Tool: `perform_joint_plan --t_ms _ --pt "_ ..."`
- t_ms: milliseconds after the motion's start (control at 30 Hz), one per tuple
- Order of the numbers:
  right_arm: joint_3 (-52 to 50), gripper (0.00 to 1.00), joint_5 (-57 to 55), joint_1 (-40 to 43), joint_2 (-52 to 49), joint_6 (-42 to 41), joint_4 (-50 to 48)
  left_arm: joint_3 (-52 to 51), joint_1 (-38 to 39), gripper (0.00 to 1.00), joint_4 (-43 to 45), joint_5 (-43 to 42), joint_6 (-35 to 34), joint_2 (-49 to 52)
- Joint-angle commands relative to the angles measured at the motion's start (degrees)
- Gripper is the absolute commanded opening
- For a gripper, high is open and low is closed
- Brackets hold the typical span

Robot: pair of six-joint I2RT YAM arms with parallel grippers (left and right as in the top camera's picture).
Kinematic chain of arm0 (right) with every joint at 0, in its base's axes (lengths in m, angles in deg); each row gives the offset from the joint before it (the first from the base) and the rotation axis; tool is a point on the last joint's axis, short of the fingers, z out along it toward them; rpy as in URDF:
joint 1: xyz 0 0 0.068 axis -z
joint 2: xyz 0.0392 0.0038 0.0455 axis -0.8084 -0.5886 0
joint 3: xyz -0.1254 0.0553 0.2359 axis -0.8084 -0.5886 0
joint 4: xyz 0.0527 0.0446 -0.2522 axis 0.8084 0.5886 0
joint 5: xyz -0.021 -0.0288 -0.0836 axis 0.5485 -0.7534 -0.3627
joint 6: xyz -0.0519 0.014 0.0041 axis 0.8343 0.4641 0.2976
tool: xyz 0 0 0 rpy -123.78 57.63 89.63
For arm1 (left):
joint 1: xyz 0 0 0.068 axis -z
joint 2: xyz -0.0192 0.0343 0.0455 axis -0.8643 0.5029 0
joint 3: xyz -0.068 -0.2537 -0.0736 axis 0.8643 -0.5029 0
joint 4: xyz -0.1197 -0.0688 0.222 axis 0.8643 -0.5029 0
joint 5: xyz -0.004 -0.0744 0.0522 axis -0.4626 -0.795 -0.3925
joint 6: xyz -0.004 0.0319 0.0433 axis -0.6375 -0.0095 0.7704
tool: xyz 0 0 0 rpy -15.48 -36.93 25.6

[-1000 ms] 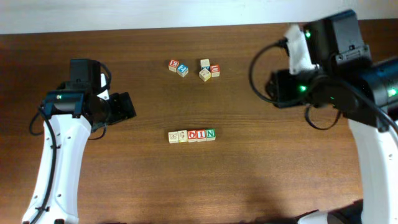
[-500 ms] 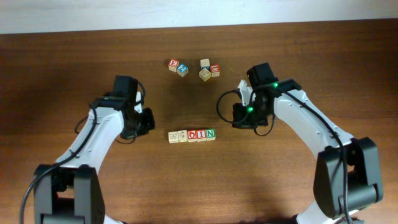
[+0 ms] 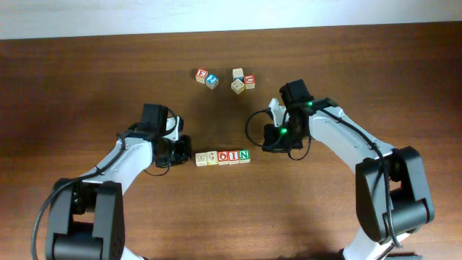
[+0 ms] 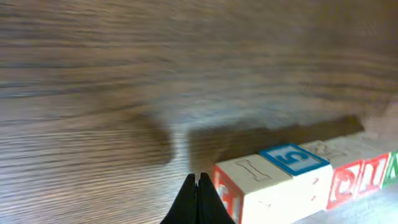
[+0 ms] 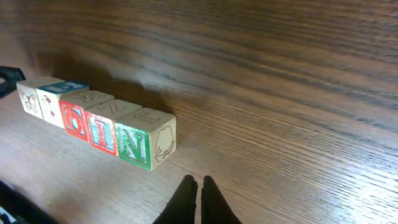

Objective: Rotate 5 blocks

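Note:
Five blocks (image 3: 222, 157) lie in a tight row at the table's middle: two pale ones, a red O, a red I and a green N. My left gripper (image 3: 188, 152) is shut and empty, its tips low by the row's left end. In the left wrist view the gripper (image 4: 198, 185) sits just left of the end block (image 4: 249, 186), very close; contact is unclear. My right gripper (image 3: 266, 146) is shut and empty, a short way right of the green N block (image 3: 245, 155). From the right wrist, the gripper (image 5: 199, 185) stands apart from that N block (image 5: 146, 140).
Several loose letter cubes lie farther back: a red one (image 3: 202, 75) with a blue one (image 3: 211, 81), and a cluster (image 3: 241, 81) of three. Bare wood table (image 3: 325, 209) lies all round the row.
Both arms have swung in from the table's sides toward the row of blocks and dropped low. Both grippers have shut. The blocks have not moved.

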Motion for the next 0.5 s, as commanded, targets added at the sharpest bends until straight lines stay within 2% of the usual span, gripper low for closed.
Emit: perform_joint_plan --t_ms 0,267,333,467 --pt "-0.4 0.07 0.7 -0.3 -0.4 0.8 -0.2 -0.5 2.0 0.00 0.1 -3.2 5.1 0.7" --pt "-0.5 0.07 0.3 -1.1 -0.7 0.7 -0.3 -0.5 2.4 0.00 -2.1 -2.8 7.0 0.7" --pt "-0.5 0.04 -1.4 -1.3 -1.8 -4.2 -0.2 -0.5 2.4 0.00 -1.8 -2.8 7.0 0.7" --pt "-0.5 0.04 -0.9 -1.2 -3.4 -7.5 -0.6 -0.5 2.4 0.00 -1.6 -2.8 7.0 0.7"
